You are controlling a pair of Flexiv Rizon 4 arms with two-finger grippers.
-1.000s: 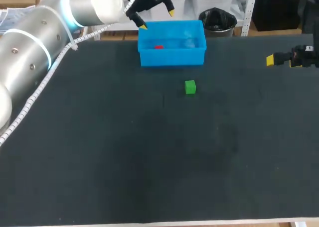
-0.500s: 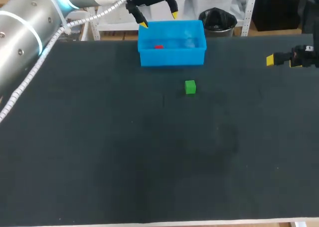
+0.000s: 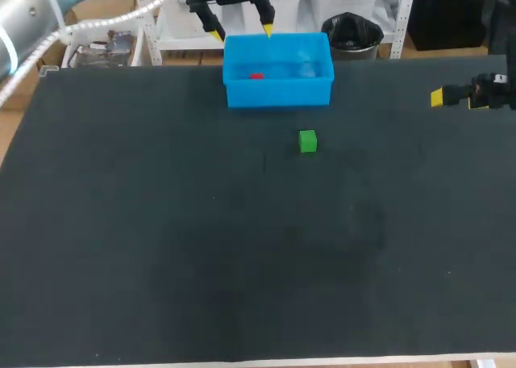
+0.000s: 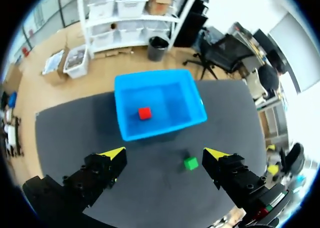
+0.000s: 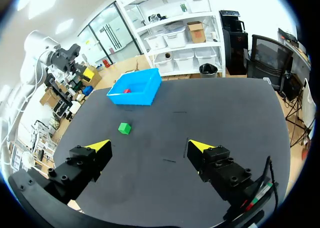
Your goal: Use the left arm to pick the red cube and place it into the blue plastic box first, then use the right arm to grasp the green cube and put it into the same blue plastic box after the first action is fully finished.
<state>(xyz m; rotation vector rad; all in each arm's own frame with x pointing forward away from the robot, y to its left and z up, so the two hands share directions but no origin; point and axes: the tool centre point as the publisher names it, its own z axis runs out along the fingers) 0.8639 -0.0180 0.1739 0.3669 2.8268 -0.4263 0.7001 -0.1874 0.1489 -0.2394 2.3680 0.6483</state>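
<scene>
Left gripper point(image 3: 242, 33): you have it up over the far left corner of the blue plastic box point(image 3: 278, 94), at the table's far edge. Fingers are spread wide and nothing is held between them. The left wrist view looks down past both yellow tips onto the box, which lies ahead of the gripper and apart from it.

Red cube point(image 3: 256, 76): it is inside the blue box, resting on the floor toward the box's left half. It is clear of the walls and sits flat. Nothing is touching it.

Green cube point(image 3: 307, 141): it is on the dark table point(image 3: 161, 223), near the box's front wall on the robot's side and roughly level with the box's right end. It is not touching the box. In the left wrist view it lies between the box and one fingertip, apart from both.

Right gripper point(image 5: 149, 146): it is parked at the right edge of the table, well apart from the green cube and the box. The right wrist view shows your fingers released and wide, with only bare tabletop between them. The green cube and the box lie far ahead. In the head view one yellow tip shows clearly, the other only partly.
</scene>
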